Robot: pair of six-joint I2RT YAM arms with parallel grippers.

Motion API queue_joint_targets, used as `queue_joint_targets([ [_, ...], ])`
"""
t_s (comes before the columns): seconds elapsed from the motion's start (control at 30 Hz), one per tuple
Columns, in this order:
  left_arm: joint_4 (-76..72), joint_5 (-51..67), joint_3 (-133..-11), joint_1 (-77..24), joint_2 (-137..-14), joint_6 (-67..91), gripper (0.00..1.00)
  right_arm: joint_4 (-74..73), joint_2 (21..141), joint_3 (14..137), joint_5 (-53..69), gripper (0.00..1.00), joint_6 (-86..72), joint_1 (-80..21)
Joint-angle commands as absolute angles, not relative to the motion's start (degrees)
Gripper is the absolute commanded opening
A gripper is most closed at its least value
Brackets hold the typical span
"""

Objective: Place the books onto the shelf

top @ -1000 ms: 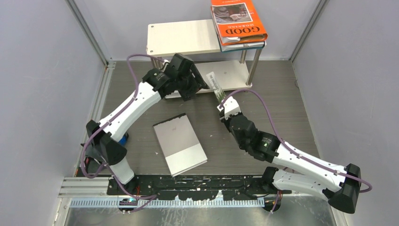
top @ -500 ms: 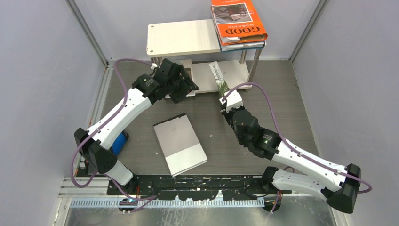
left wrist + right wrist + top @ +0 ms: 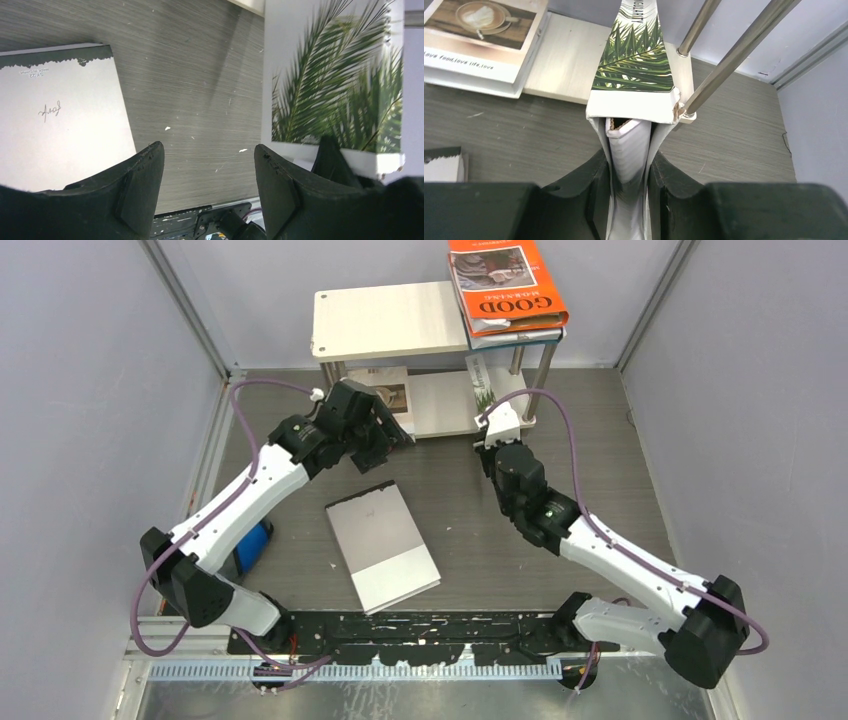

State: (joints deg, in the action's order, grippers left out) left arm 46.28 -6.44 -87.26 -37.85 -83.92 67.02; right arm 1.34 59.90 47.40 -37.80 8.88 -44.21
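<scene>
The right gripper [image 3: 629, 165] pinches the glossy palm-leaf book [image 3: 634, 60] on edge at the front right corner of the lower board of the cream wooden shelf [image 3: 390, 320]. The left gripper [image 3: 207, 170] stands spread, holding nothing. The matte grey-white book [image 3: 382, 545] lies flat mid-table [image 3: 620, 470], which is dark wood-grain. Pale walls [image 3: 90, 390] enclose it.

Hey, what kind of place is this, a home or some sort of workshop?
Probably a robot test cell in a lab: a left arm and right arm bolted at a dark table edge, plain panel walls all round, and a small shelf with books as props.
</scene>
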Motion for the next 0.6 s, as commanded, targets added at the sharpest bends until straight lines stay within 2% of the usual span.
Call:
queue_joint_targets([
  [0.0, 43.0, -7.8, -85.3, -37.4, -79.7, 65.3, 0.66, 11.7, 63.1, 50.6, -33.2, 0.34, 7.0, -40.2],
  [0.57, 37.0, -9.5, -74.5, -36.1, -73.0, 63.0, 0.67, 24.5, 79.6, 50.5, -27.4, 0.34, 2.9, -29.4],
])
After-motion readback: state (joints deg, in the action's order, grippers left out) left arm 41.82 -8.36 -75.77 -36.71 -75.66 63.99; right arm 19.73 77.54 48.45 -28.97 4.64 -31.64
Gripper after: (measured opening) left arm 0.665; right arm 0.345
